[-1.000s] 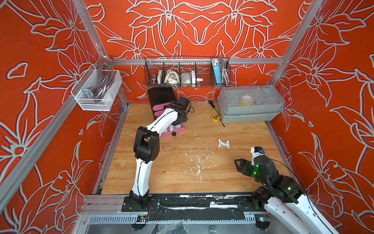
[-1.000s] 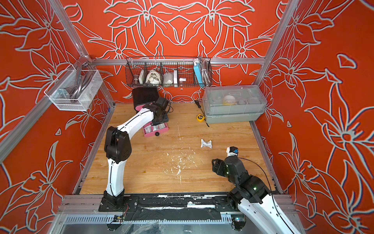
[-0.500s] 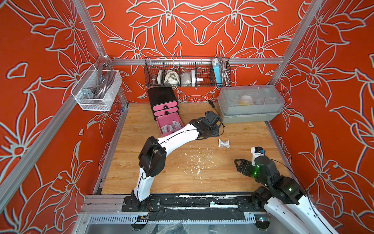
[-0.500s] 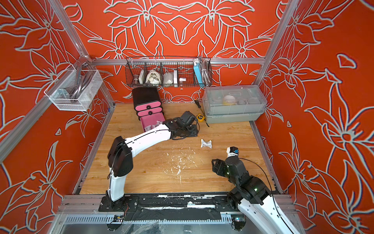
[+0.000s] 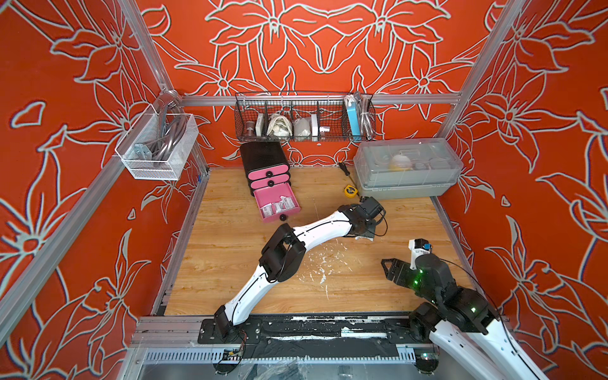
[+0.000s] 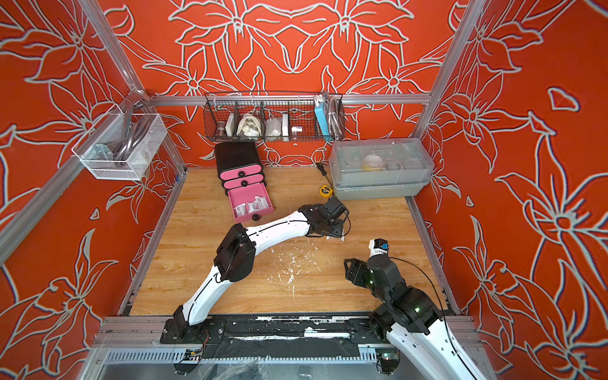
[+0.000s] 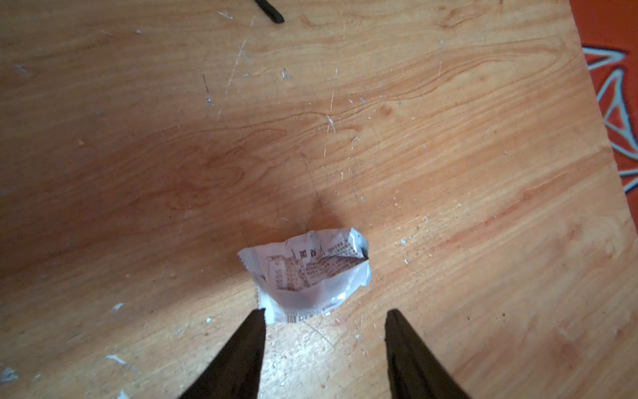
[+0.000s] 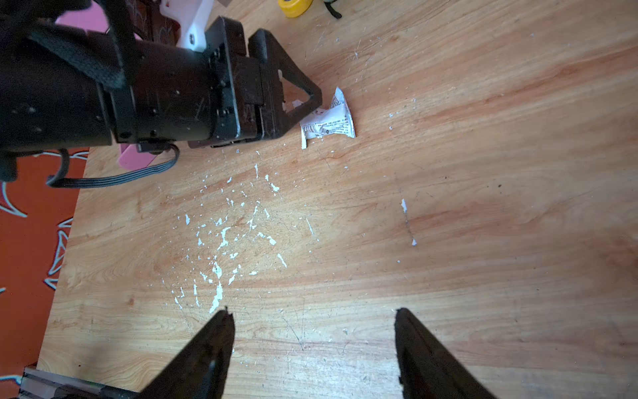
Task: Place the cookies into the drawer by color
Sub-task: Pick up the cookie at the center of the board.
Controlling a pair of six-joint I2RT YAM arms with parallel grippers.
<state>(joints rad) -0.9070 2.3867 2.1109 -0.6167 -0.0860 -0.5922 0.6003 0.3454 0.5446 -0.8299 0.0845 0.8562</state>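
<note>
A white-silver cookie packet lies on the wooden table. My left gripper hovers just short of it, open, one fingertip beside the packet's crimped end, nothing between the fingers. In a top view the packet peeks out under that gripper. At the back stands the black drawer chest. Its bottom pink drawer is pulled out with several white packets inside. The two upper drawers are closed. My right gripper is open and empty over bare wood at the front right.
A grey lidded box stands at the back right, with a yellow tape measure and a screwdriver beside it. A wire basket hangs on the back wall, a white mesh basket on the left wall. White flecks mark the table's middle.
My left arm has swung from the open pink drawer rightward across the table to the white packet. The right arm has not moved.
</note>
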